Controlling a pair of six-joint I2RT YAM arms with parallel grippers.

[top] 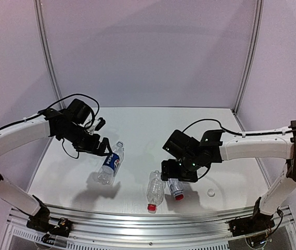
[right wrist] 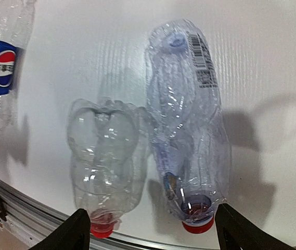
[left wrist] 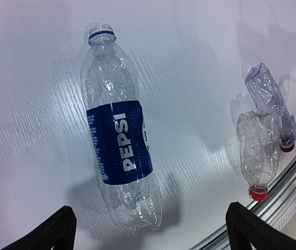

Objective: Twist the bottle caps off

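Pepsi bottle (top: 111, 163) lies on its side left of centre on the white desk (top: 153, 127), neck pointing away from the arm bases. Its mouth is open, with only a blue ring (left wrist: 102, 35) left on the neck. Whitish cap (top: 210, 192) lies loose on the desk near the right front, well apart from all three bottles. Two crumpled clear bottles lie side by side near the front rail (top: 137, 221), touching along their flanks, necks toward the rail. The ribbed bottle (right wrist: 106, 161) has its red cap (right wrist: 102, 229) on. The barcode bottle (right wrist: 189, 114) beside it also has its red cap (right wrist: 197, 225) on. Left tool (top: 102, 145) sits just beside the Pepsi bottle's neck end, jaws spread wide, nothing between them; the wrist view shows the whole bottle below the fingertips (left wrist: 56, 229). Right tool (top: 175, 173) hangs over the base ends of the two clear bottles, jaws wide apart, gripping nothing. Whether its fingertips (right wrist: 75, 234) touch the desk, cannot tell.
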